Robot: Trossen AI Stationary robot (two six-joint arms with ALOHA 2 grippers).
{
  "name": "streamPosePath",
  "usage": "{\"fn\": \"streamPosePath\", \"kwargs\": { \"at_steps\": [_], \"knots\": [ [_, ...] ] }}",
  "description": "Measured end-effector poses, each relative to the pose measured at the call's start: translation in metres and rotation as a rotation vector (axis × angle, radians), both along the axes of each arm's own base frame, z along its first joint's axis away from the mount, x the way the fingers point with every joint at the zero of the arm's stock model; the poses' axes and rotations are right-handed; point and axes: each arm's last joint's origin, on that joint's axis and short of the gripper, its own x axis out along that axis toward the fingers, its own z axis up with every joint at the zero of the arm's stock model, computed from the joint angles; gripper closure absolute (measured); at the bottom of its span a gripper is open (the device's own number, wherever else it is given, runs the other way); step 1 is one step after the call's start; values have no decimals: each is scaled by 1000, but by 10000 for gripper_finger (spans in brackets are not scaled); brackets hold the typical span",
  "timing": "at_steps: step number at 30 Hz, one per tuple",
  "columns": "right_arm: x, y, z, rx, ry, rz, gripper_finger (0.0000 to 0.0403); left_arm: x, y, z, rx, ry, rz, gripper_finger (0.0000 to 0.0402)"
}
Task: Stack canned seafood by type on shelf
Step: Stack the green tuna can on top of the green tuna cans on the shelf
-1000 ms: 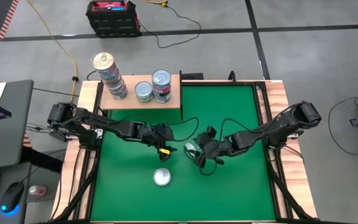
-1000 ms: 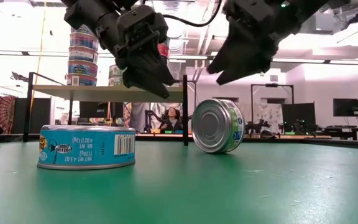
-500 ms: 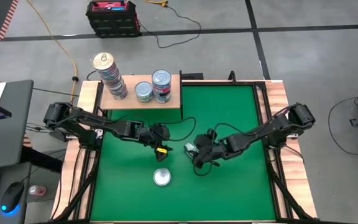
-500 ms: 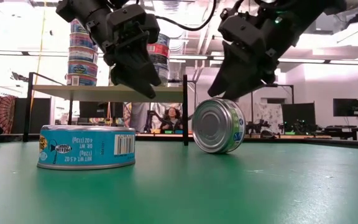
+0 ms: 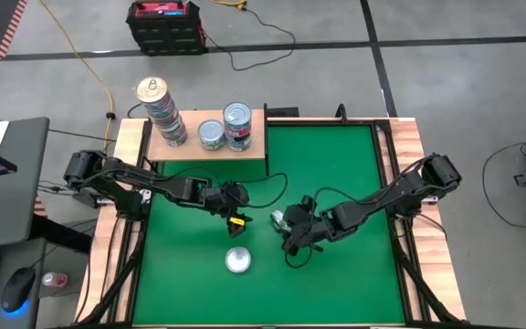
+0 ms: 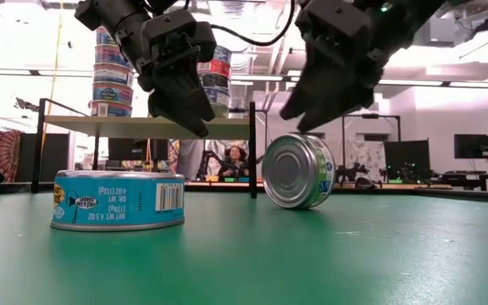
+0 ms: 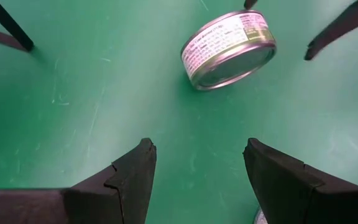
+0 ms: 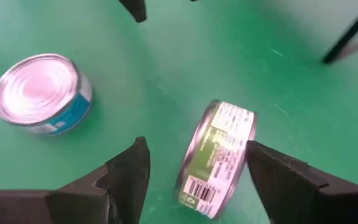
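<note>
Shelf: we see the light-wood shelf [image 5: 210, 143] in the upper left-centre of the high view, at the far edge of the green mat [image 5: 354, 274] that covers the desk.
Done so far: on the shelf stand a tall stack of tins [image 5: 161, 111] at its left end, a single low tin [image 5: 211, 134] in the middle, and a short stack [image 5: 237, 125] to the right.
Left to do: two tins remain on the mat, so we judge the task well along but unfinished.
Tipped tin: a green-labelled tin [image 6: 296, 171] rests on its edge at the centre of the low view.
Flat tin: a blue-labelled tin [image 6: 119, 200] lies flat at lower left of the low view.
Right claw: the right claw [image 8: 188, 180] is spread wide and empty, poised over the tipped tin with a finger either side.
Left claw: the left claw [image 7: 197, 186] hangs open and empty above bare mat, near the tipped tin.
</note>
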Motion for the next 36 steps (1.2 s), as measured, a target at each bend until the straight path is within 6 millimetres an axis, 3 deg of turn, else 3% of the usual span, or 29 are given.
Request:
{"fn": "streamPosePath", "kwargs": {
  "at_steps": [13, 19, 25, 30, 36],
  "knots": [
    [8, 10, -18, 10, 47, -192, 112, 0, -1, -1, -52, 8, 1, 168],
    [9, 4, -20, -27, 61, -204, 112, 0, -1, 0, -55, 7, -3, 168],
    [18, 1, -39, -37, 93, -191, 120, 1, -2, 1, -43, -18, -29, 168],
    [23, 6, -51, -35, 115, -126, 155, 3, -3, 3, -48, -39, -89, 168],
    [23, 7, -49, -77, 137, -49, 241, 4, -4, 5, -56, -58, -113, 167]
  ]
}}
